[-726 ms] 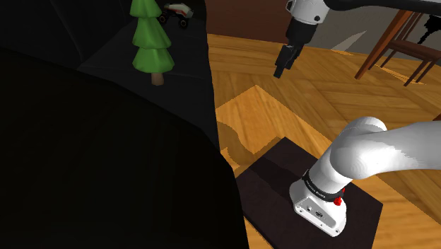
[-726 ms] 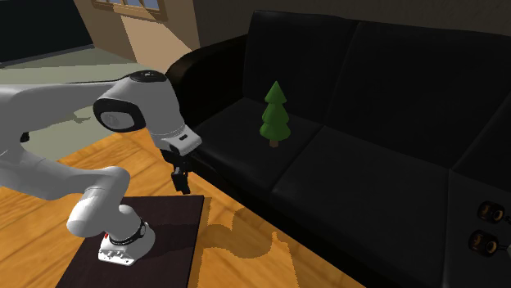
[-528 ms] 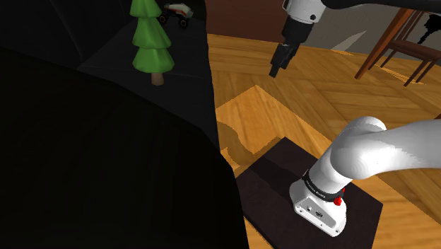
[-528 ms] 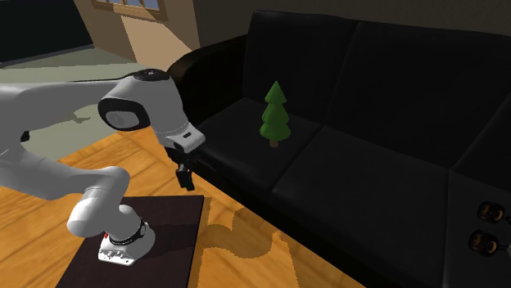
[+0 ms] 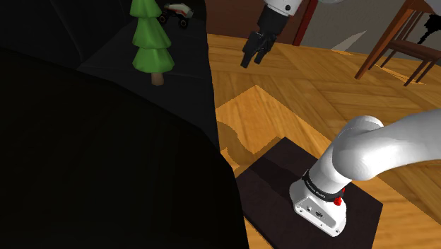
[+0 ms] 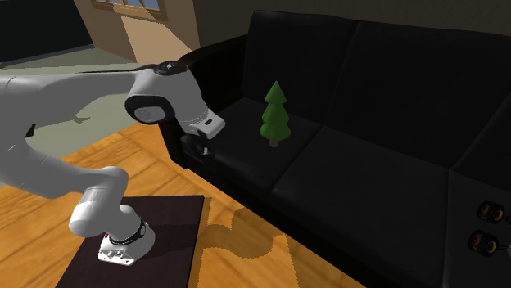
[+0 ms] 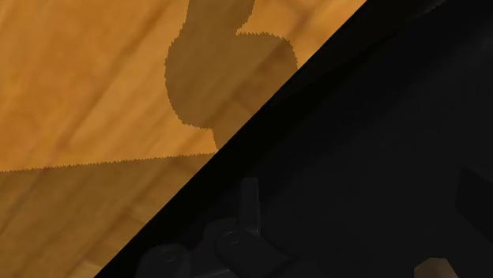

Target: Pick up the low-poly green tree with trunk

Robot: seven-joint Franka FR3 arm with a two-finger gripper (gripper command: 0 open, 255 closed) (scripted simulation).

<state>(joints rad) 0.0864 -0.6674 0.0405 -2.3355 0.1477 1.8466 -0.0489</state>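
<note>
The low-poly green tree (image 5: pixel 151 41) stands upright on its brown trunk (image 5: pixel 157 78) on the black sofa seat (image 5: pixel 113 64). In the second exterior view the tree (image 6: pixel 275 113) is on the leftmost seat cushion. My black gripper (image 5: pixel 251 59) hangs over the wooden floor, to the right of the tree in the shoulder view and well apart from it. Its fingers look slightly parted, with nothing between them. The gripper (image 6: pixel 196 150) is at the sofa's front edge, left of the tree. The wrist view looks down on the wooden floor (image 7: pixel 87 95) and the sofa's edge (image 7: pixel 355 126).
A small toy car (image 5: pixel 176 12) lies on the sofa behind the tree. Two dark wheels (image 6: pixel 489 212) show at the sofa's far right end. Wooden chair legs (image 5: pixel 396 39) stand at the shoulder view's upper right. The arm's base sits on a dark stand (image 5: pixel 268 177).
The arm has swung the gripper toward the shoulder view's left, nearer the sofa and the tree. In the second exterior view it has risen and moved right to the sofa's edge.
</note>
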